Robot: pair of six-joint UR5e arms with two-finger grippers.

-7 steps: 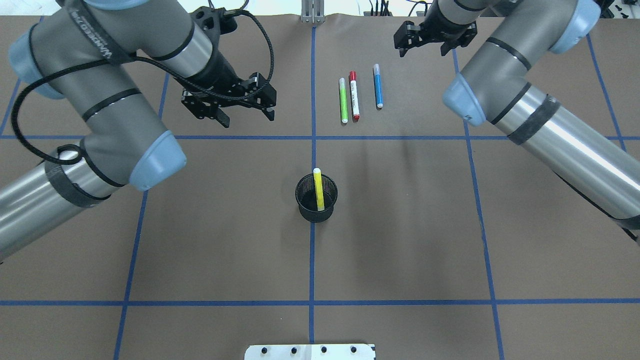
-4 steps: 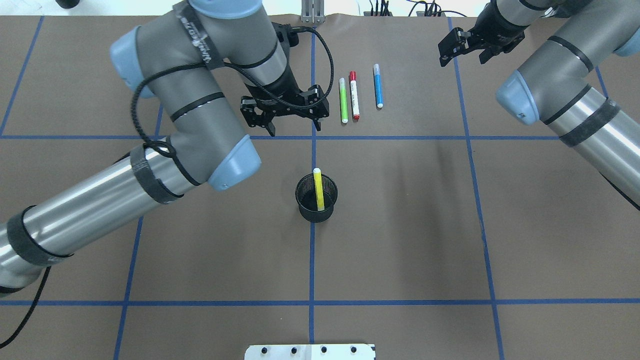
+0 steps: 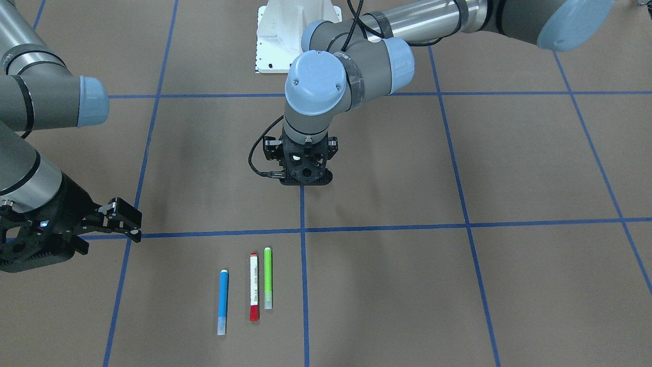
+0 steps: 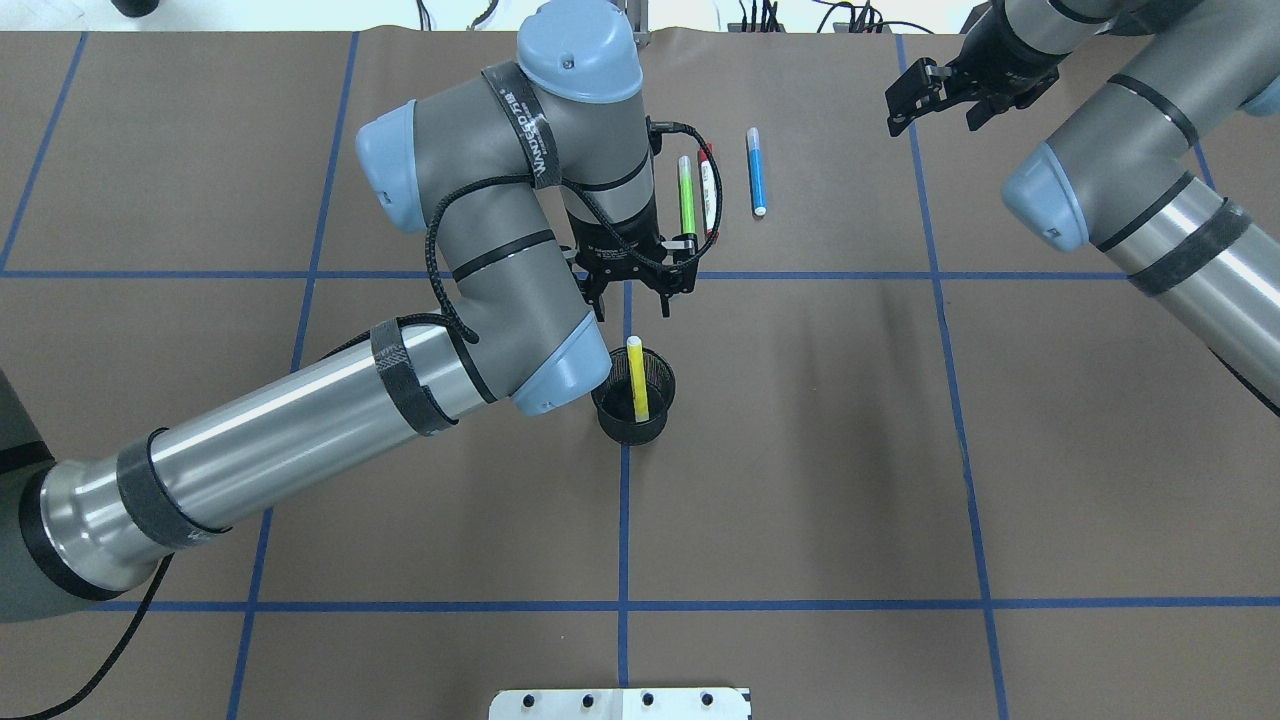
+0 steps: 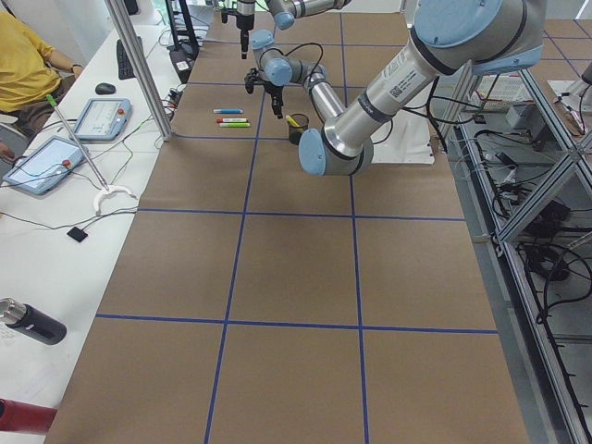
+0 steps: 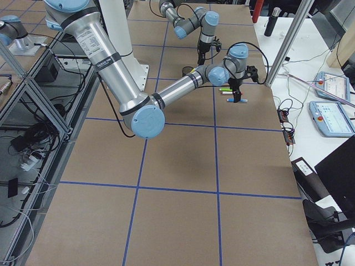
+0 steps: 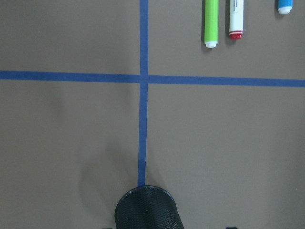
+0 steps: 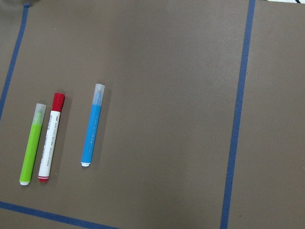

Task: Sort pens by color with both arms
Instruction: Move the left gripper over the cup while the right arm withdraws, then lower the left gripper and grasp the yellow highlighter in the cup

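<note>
Left gripper (image 4: 633,303) swung in from left, jaws apart, now just beyond black mesh cup (image 4: 604,398) holding yellow highlighter (image 4: 636,378). Right gripper (image 4: 935,103) released, far right. Centre on highlighter tip, pull vertically.

No lettering can be made out for certain. White print runs along the black strap (image 4: 525,125) on the left arm (image 4: 300,425), too blurred to read, and the label on the red-capped marker (image 8: 49,143) is too small to read.
</note>
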